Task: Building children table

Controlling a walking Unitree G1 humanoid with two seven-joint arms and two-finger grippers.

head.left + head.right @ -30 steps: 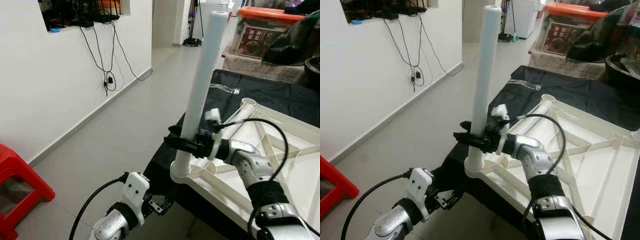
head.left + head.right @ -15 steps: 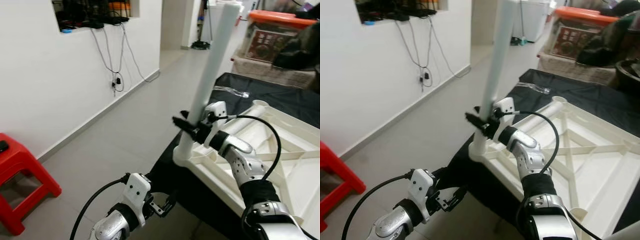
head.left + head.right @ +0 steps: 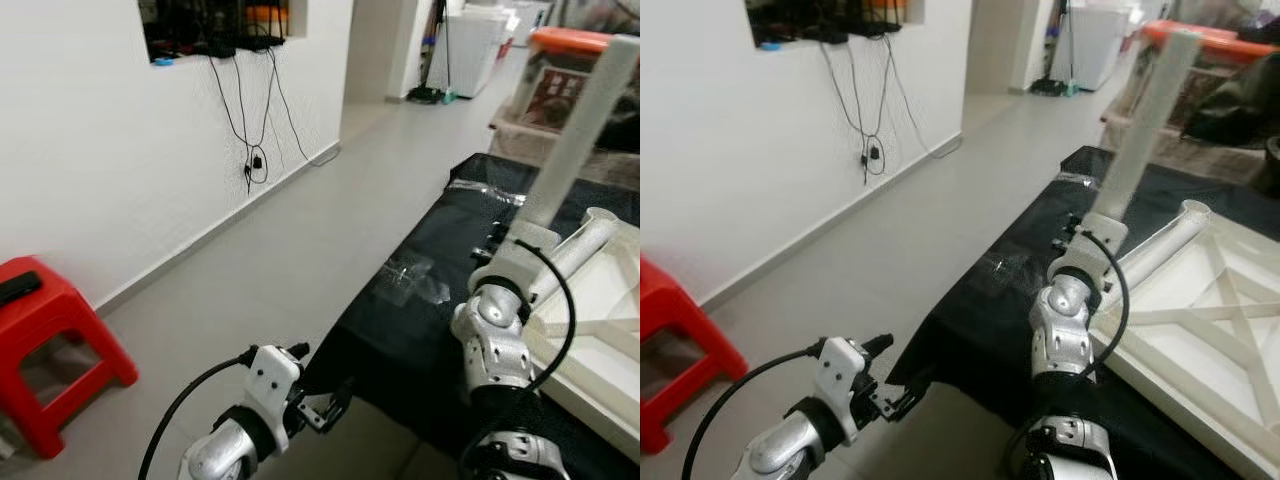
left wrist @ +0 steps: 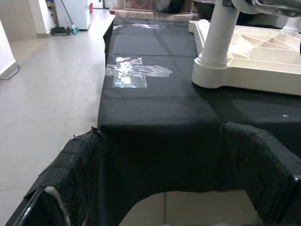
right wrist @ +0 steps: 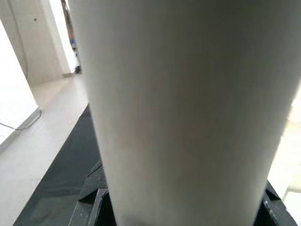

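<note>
Red stool (image 3: 45, 345) at nine o'clock on grey floor tiles (image 3: 300, 250), black-draped table (image 3: 440, 270) at three. Left gripper (image 3: 335, 400) hangs low at six, fingers spread wide; right gripper (image 3: 1072, 232) clamps the tilted white table leg (image 3: 580, 125), seated in the upturned white tabletop (image 3: 1200, 320).

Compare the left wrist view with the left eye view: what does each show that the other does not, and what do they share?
Left wrist view alone: the leg's foot seated in the tabletop's corner socket, seen between the left gripper's fingers.

Left eye view alone: the red stool, wall cables, and the right arm reaching up to the leg.

Both: the black cloth, clear plastic, leg and tabletop.
</note>
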